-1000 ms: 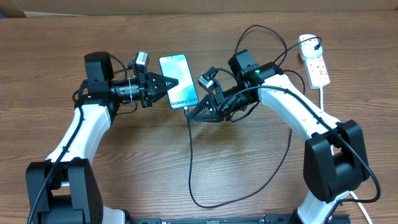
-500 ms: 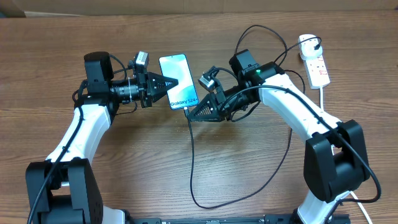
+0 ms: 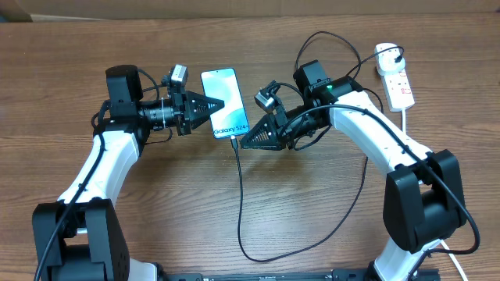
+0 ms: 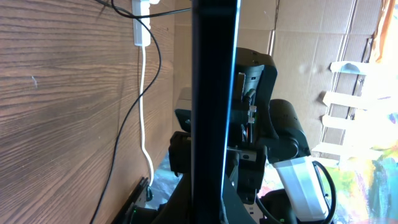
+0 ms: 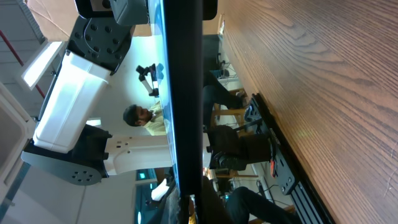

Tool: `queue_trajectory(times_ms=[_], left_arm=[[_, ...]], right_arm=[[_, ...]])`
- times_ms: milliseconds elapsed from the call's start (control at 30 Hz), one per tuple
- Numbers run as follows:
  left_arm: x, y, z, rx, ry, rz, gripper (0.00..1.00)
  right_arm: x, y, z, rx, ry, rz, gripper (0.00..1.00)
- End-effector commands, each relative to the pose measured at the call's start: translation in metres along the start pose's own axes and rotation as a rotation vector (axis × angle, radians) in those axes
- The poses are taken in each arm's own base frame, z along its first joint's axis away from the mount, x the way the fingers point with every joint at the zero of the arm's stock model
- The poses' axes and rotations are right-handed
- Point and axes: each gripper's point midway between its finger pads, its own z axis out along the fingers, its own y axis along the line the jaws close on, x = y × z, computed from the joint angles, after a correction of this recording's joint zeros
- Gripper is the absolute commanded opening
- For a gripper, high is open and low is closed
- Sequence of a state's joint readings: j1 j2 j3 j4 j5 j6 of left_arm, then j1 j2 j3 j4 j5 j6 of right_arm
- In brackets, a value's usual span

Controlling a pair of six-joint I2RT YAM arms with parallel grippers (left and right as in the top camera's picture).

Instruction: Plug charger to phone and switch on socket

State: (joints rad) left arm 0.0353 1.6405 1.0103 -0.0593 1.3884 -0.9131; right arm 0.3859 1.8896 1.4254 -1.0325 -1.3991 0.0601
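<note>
Above the worktop my left end effector clamps the phone, lifted. My right end effector is pressed together just right of the charger tip at the phone's lower edge; I judge the plugging is almost done. Left to do is the switch on the socket.

bare table left; charger loop seemingly across front centre

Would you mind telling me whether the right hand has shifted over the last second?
Yes, slightly: the right hand moved toward the socket, away from the left arm's side.

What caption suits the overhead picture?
One claw holds a lit phone as its black charger meets the bottom edge.
</note>
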Motion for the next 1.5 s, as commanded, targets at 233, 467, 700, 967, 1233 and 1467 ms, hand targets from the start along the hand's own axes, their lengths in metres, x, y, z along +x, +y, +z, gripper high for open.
queue_trajectory(times_ms=[233, 467, 700, 967, 1233, 1467], left_arm=[[0.000, -0.002, -0.001, 0.014, 0.013, 0.029, 0.04], [0.000, -0.002, -0.001, 0.012, 0.011, 0.022, 0.04], [0.000, -0.002, -0.001, 0.011, 0.010, 0.016, 0.04], [-0.001, -0.001, -0.001, 0.009, 0.008, 0.001, 0.04], [-0.001, -0.001, -0.001, 0.009, 0.007, 0.001, 0.04], [-0.002, 0.000, -0.001, 0.005, 0.002, -0.007, 0.04]], right_arm=[[0.004, 0.011, -0.002, -0.016, -0.001, -0.006, 0.42], [0.005, 0.011, 0.000, -0.016, 0.003, -0.006, 0.36], [0.007, 0.007, 0.003, 0.007, 0.010, -0.006, 0.27], [0.007, 0.007, 0.003, 0.009, 0.010, 0.011, 0.28], [0.004, 0.008, 0.005, 0.009, 0.010, 0.029, 0.27], [0.003, 0.009, 0.010, 0.009, 0.017, 0.031, 0.27]])
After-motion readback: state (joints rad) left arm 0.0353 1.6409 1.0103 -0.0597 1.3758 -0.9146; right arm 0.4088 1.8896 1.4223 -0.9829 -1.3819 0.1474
